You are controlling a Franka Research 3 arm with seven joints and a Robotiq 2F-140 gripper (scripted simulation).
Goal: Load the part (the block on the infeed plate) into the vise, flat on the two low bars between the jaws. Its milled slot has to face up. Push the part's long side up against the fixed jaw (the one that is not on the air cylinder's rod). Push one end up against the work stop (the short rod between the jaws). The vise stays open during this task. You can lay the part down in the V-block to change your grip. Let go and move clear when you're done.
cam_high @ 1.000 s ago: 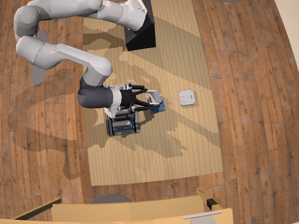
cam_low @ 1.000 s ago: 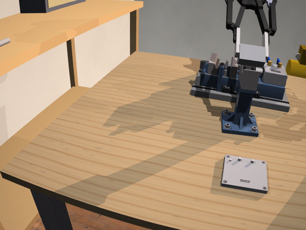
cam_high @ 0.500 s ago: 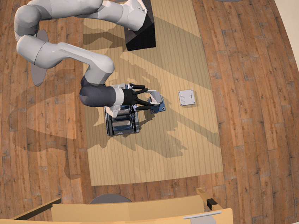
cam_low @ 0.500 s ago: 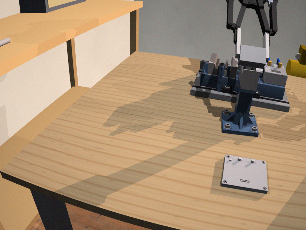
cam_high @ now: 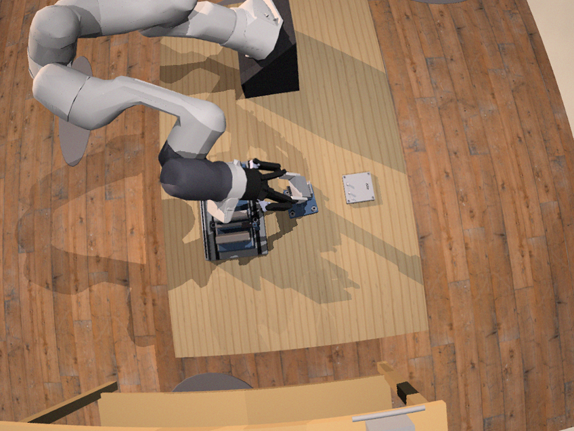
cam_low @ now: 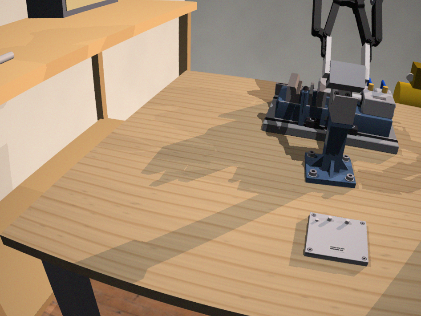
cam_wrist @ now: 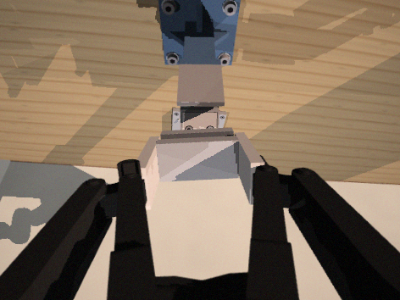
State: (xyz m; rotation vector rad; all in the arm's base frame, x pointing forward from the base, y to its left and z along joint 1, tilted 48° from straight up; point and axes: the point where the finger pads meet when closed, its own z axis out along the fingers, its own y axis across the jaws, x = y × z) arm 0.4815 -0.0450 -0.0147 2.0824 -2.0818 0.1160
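Note:
My gripper [cam_low: 346, 67] is tilted well over toward the table's front and is shut on the grey part [cam_low: 346, 76], one finger on each side. It holds the part just over the top of the V-block [cam_low: 341, 108], which stands on a blue pedestal with a bolted base [cam_low: 330, 168]. In the wrist view the part [cam_wrist: 197, 161] sits between my fingers with the V-block [cam_wrist: 200, 86] right below it. I cannot see the slot. The blue vise [cam_low: 307, 102] stands behind the V-block, its jaws open. From above, the part [cam_high: 299, 185] is beside the vise [cam_high: 234, 229].
The grey infeed plate [cam_low: 336, 237] with three small pins lies empty near the table's front; it also shows from above [cam_high: 358, 187]. A yellow object [cam_low: 407, 90] sits at the far right behind the vise. A shelf and wall panel run along the left.

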